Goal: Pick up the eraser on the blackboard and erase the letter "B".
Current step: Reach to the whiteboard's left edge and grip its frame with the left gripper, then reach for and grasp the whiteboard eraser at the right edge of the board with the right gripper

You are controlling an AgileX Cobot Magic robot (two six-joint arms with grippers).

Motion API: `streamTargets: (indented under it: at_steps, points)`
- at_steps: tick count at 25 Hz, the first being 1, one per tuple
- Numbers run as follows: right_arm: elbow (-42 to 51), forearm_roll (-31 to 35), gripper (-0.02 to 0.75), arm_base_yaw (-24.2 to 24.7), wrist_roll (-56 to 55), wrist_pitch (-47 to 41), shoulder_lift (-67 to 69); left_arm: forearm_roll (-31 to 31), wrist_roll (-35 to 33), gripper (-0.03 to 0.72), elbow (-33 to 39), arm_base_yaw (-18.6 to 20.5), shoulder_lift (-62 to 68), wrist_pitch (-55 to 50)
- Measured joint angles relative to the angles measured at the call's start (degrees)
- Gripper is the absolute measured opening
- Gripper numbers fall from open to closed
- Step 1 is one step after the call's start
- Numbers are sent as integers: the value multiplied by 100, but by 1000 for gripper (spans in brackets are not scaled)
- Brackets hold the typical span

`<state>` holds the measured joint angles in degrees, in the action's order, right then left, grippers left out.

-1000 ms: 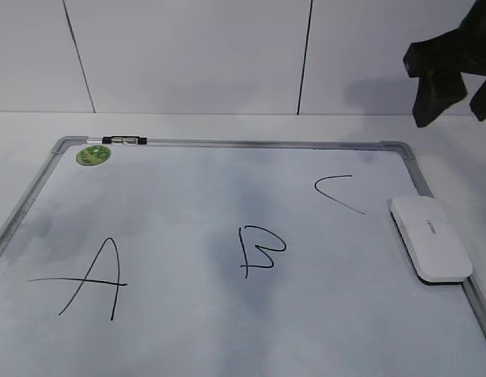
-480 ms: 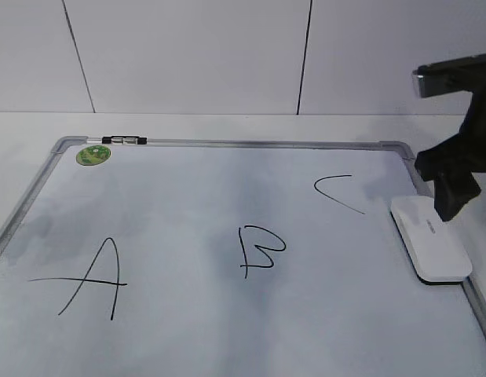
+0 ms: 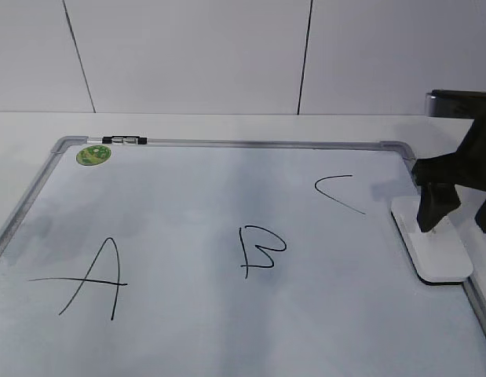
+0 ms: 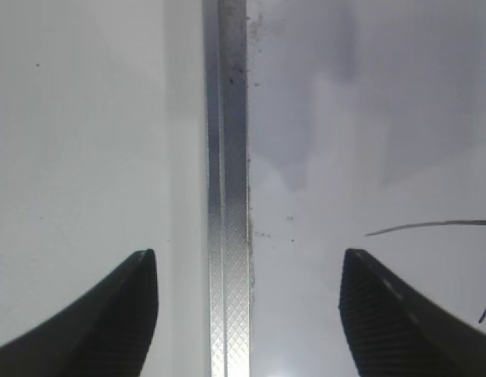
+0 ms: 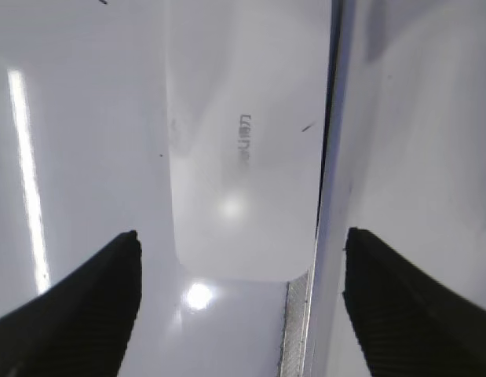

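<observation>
The blackboard (image 3: 188,204) is a white board in a grey frame, lying flat. The letter "B" (image 3: 261,251) is at its middle, between an "A" (image 3: 93,279) and a "C" (image 3: 337,192). The eraser (image 3: 443,255) lies flat at the board's right edge, and the right wrist view shows it too (image 5: 243,141). My right gripper (image 3: 456,226) is open and hangs over the eraser's far end, one finger on each side (image 5: 241,314). My left gripper (image 4: 249,314) is open and empty over the board's left frame rail (image 4: 227,236).
A round green sticker (image 3: 93,155) and a small clip (image 3: 125,140) sit at the board's far left corner. A white panelled wall stands behind the table. The board's right frame rail (image 5: 325,196) runs beside the eraser. A stroke of the "A" (image 4: 431,225) shows in the left wrist view.
My right gripper has come down from the upper right to just over the eraser's far end. The eraser, the letters and the left arm have not moved.
</observation>
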<state>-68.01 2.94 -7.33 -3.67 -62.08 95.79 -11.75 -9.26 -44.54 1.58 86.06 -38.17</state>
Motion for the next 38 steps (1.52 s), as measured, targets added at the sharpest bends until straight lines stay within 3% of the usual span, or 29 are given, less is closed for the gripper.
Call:
streamTargets:
  at_steps: [13,38]
  points:
    - [0,-164,629,0,46,563,407,0,0,542,0,0,0,-4]
    - [-225,-173,629,0,192,675,524,0,0,542,0,0,851,729]
